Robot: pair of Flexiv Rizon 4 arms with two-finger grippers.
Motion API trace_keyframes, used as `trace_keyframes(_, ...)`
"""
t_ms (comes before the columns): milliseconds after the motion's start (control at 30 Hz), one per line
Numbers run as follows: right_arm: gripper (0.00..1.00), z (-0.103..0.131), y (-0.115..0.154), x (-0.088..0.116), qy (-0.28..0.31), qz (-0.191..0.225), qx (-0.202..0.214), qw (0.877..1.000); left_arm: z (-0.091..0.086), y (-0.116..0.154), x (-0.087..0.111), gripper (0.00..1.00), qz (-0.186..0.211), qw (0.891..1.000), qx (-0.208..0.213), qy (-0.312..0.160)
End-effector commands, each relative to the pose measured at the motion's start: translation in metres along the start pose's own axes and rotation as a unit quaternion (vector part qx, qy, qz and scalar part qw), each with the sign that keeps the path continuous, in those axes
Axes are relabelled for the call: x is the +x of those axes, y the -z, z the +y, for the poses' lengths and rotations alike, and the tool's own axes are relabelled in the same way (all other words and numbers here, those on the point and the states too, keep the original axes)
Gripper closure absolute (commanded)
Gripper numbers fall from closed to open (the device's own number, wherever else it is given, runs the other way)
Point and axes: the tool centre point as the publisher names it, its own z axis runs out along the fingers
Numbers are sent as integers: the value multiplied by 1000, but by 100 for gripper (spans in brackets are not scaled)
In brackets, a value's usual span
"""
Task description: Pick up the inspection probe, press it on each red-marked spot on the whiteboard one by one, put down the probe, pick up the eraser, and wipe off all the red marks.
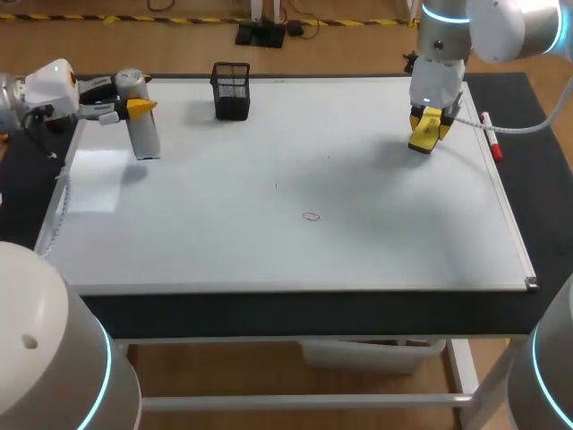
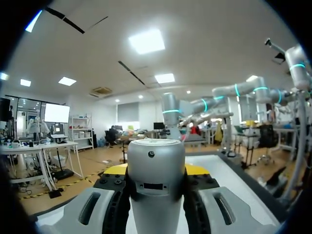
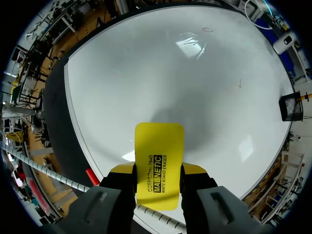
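My left gripper (image 1: 136,107) is at the far left corner of the whiteboard (image 1: 224,251), shut on the grey cylindrical inspection probe (image 1: 143,125), which stands upright over the board. In the left wrist view the probe (image 2: 156,175) fills the gap between the fingers of the left gripper (image 2: 157,170). Over the board's far right side, my right gripper (image 1: 430,125) is shut on the yellow eraser (image 1: 426,134). The right wrist view shows the eraser (image 3: 159,156) sticking out ahead of the right gripper (image 3: 158,173), above the board. A small red oval mark (image 1: 311,216) (image 3: 208,29) lies near the middle, a fainter mark (image 1: 276,185) beyond it.
A black mesh pen holder (image 1: 232,90) (image 3: 291,107) stands at the board's far edge, left of centre. A red-capped marker (image 1: 491,136) lies along the board's right edge, beside the right gripper. A dark table border surrounds the whiteboard.
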Motion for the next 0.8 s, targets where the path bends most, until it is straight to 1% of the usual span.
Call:
trace_keyframes(33, 100, -1, 1, 0, 1, 2, 0, 1000, 0, 4, 1, 100, -3, 1000, 3, -1)
trace_keyframes(433, 100, -1, 1, 0, 1, 2, 0, 1000, 0, 4, 1, 100, -3, 1000, 3, -1)
trace_keyframes(633, 100, 34, -10, -3, 31, 35, 5, 999, 0, 4, 1, 100, -3, 1000, 3, -1)
trace_keyframes(733, 100, 49, -11, -4, 42, 27, 8, 999, 0, 4, 1, 100, -3, 1000, 3, -1)
trace_keyframes(800, 100, 63, -9, -8, 53, 25, 12, 998, 0, 4, 1, 100, -3, 1000, 3, -1)
